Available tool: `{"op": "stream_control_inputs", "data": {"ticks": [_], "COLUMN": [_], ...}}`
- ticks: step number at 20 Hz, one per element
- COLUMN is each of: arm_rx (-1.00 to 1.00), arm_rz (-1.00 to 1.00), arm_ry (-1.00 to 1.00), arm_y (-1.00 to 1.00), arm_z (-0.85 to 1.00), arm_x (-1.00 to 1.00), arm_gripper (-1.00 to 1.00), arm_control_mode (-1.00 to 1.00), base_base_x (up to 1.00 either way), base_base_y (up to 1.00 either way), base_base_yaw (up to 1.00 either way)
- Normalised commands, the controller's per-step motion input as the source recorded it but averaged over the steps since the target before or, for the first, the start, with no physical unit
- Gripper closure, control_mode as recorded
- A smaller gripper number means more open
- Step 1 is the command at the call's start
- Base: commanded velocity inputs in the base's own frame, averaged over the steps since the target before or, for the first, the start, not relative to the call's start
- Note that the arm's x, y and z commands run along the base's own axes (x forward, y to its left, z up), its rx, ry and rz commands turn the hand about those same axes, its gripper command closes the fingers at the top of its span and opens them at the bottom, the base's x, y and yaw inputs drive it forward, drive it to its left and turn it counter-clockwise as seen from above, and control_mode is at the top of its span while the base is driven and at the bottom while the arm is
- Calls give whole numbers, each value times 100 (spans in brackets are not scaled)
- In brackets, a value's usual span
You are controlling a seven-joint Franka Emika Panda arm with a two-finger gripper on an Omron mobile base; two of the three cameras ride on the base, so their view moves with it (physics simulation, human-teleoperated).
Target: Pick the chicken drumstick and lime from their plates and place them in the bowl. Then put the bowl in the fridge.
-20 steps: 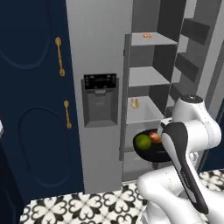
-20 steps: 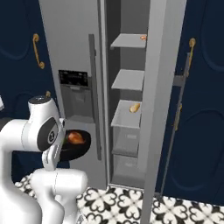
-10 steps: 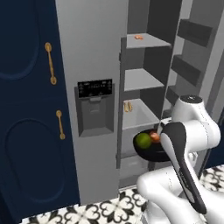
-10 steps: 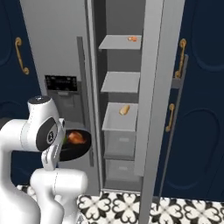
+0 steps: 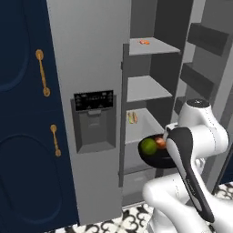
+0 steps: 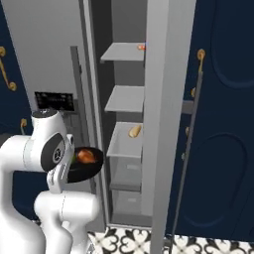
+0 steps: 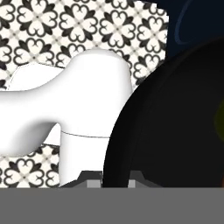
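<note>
My gripper [image 7: 114, 177] is shut on the rim of the glossy black bowl [image 7: 175, 122], one dark fingertip [image 7: 92, 178] outside the wall and the other inside. I hold the bowl [image 5: 152, 159] at chest height in front of the open grey fridge [image 5: 93, 68], level with its third shelf. Inside the bowl lie the green lime [image 5: 148, 145] and the orange-brown chicken drumstick [image 5: 160, 142]. From the right side the drumstick [image 6: 85, 156] shows above the bowl [image 6: 84, 171], close to the fridge [image 6: 126, 99] opening. My own arm hides the gripper in both base views. The plates are out of view.
The fridge's left door with its black dispenser panel [image 5: 93, 119] is closed; its right door [image 6: 161, 124] stands open. A small orange item [image 5: 144, 42] lies on the top shelf and a bread roll [image 6: 134, 131] on the third. Navy cabinets [image 6: 223, 124] flank the fridge. Patterned tiles [image 7: 65, 26] lie below.
The whole picture has shifted and the fridge looks larger and nearer, so the base has driven toward it. The bowl stays in my gripper with the lime and drumstick inside.
</note>
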Motion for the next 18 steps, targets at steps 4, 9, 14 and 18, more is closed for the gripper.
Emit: {"op": "stream_control_inputs", "data": {"ticks": [4, 9, 14, 18], "arm_rx": [0, 0, 0, 0], "arm_rz": [0, 0, 0, 0], "arm_ry": [0, 0, 0, 0], "arm_y": [0, 0, 0, 0], "arm_z": [0, 0, 0, 0], "arm_x": [0, 0, 0, 0], "arm_gripper": [100, 100, 100, 100], "arm_control_mode": [100, 100, 100, 100], "base_base_x": [69, 92, 13, 1], "base_base_y": [-34, 3, -23, -3], "base_base_yaw": [0, 0, 0, 0]}}
